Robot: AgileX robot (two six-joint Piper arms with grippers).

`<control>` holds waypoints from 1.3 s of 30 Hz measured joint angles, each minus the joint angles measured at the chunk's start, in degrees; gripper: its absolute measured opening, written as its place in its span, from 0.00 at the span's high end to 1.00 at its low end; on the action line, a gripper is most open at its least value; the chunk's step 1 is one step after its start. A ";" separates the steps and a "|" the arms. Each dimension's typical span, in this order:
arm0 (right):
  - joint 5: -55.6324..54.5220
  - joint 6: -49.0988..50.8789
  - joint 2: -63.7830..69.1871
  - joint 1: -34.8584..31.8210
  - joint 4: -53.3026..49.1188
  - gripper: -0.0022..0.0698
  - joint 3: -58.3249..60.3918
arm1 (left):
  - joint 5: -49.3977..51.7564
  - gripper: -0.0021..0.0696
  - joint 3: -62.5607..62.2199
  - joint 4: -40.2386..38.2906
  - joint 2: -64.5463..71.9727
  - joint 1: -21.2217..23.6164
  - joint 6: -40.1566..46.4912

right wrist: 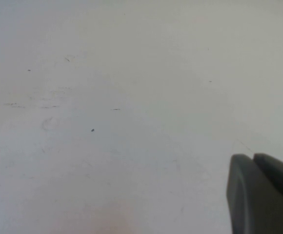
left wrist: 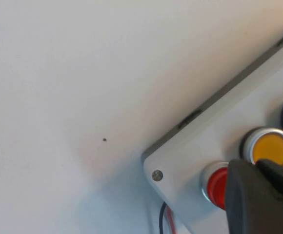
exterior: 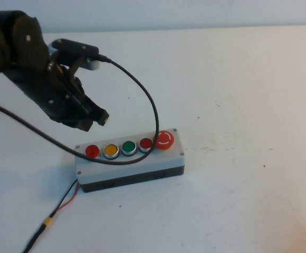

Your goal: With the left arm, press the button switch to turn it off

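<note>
A grey switch box lies on the white table with a row of buttons: red, yellow, green, a small red one and a large red mushroom button. My left gripper is shut and hovers just above and behind the box's left end. In the left wrist view its tip overlaps the red button, next to the yellow button. My right gripper is shut over bare table; it does not show in the high view.
A black cable loops from the left arm over the box's top. Red and black wires leave the box's left end toward the table's front edge. White table surrounds the box.
</note>
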 joint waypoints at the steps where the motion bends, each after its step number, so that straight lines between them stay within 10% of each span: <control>1: 0.00 0.00 0.00 0.00 0.00 0.99 0.00 | -1.35 0.97 1.10 -0.01 -2.25 0.00 0.00; 22: 0.00 0.00 0.00 0.00 0.00 0.99 0.00 | -31.42 0.97 45.65 -4.98 -55.68 0.00 -2.60; 39: 0.00 0.00 0.00 0.00 0.00 0.99 0.00 | -38.07 0.97 50.36 -4.31 -60.71 0.00 -2.14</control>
